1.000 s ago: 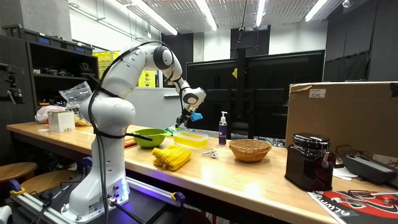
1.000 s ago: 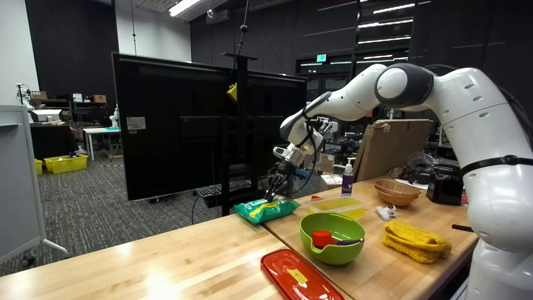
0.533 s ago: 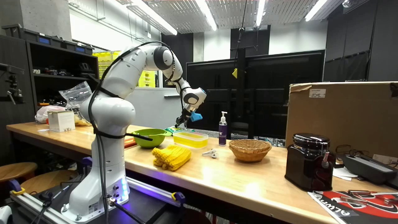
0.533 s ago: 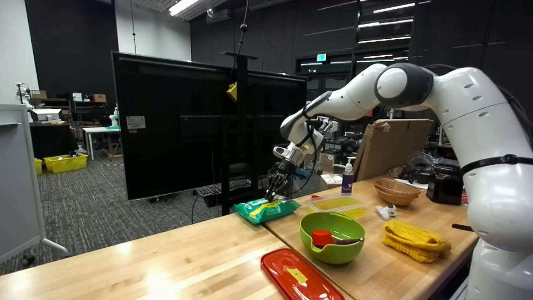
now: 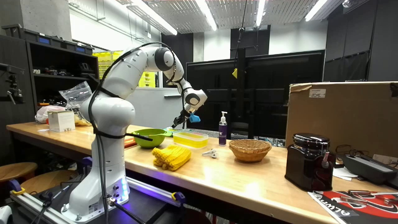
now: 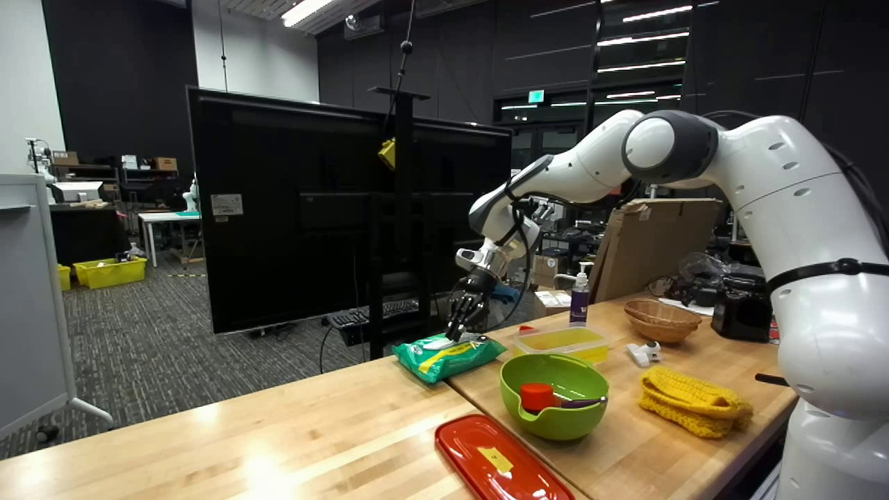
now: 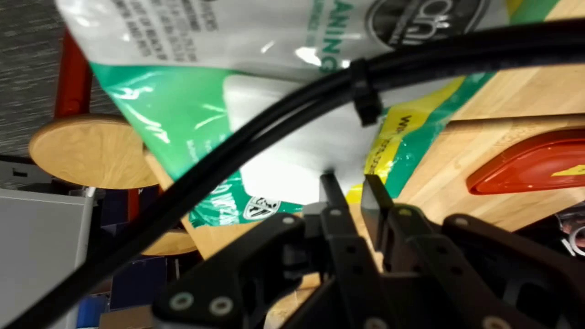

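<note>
A green, white and yellow soft plastic packet (image 6: 444,360) lies in the lower middle of an exterior view, at the upper edge of the pale wooden table (image 6: 333,423) and across its seam. Its white rectangular lid (image 7: 301,153) sits at the centre of the wrist view and appears flat, so I judge it unopened. The packet is not lifted; the work seems to stand at grasping, though whether a hold is made I cannot tell.

The black two-fingered gripper (image 7: 350,180) enters from the bottom of the wrist view, its tips over the lid's lower-right corner; most of the packet spreads above and left of them in that frame. The fingers leave a narrow gap. Whether a tip touches the lid, or the lid's edge is between them, I cannot tell.

Right of the packet in the exterior view is a clear plastic tub with yellow inside (image 6: 596,353); below that, a round green bowl (image 6: 566,427); at the bottom edge, a flat red tray-like piece (image 6: 467,441).
</note>
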`<action>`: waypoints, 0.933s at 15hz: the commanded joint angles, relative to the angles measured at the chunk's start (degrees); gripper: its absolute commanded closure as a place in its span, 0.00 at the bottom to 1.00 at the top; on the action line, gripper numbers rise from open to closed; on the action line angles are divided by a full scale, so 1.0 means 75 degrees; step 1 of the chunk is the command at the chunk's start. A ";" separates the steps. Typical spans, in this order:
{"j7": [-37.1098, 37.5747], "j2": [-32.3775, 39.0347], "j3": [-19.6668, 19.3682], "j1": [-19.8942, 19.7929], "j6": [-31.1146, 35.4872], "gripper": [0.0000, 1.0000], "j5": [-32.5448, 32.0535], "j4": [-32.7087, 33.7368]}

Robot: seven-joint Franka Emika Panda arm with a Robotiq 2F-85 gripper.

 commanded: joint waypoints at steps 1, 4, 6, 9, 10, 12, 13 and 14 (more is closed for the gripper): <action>0.0313 0.0233 -0.0015 -0.0004 -0.0541 0.96 -0.0308 0.0220; 0.0472 0.0335 -0.0009 -0.0006 -0.0809 0.96 -0.0451 0.0337; 0.0580 0.0338 -0.0013 -0.0002 -0.0943 0.96 -0.0528 0.0409; 0.0719 0.0265 -0.0029 0.0050 -0.0890 0.84 -0.0736 0.0468; 0.0718 0.0255 -0.0022 0.0052 -0.0810 0.59 -0.0791 0.0486; 0.0675 0.0251 0.0003 0.0046 -0.0670 0.54 -0.0844 0.0498; 0.0631 0.0255 0.0020 0.0028 -0.0617 0.48 -0.0823 0.0497; 0.0598 0.0254 0.0033 0.0014 -0.0550 0.42 -0.0778 0.0477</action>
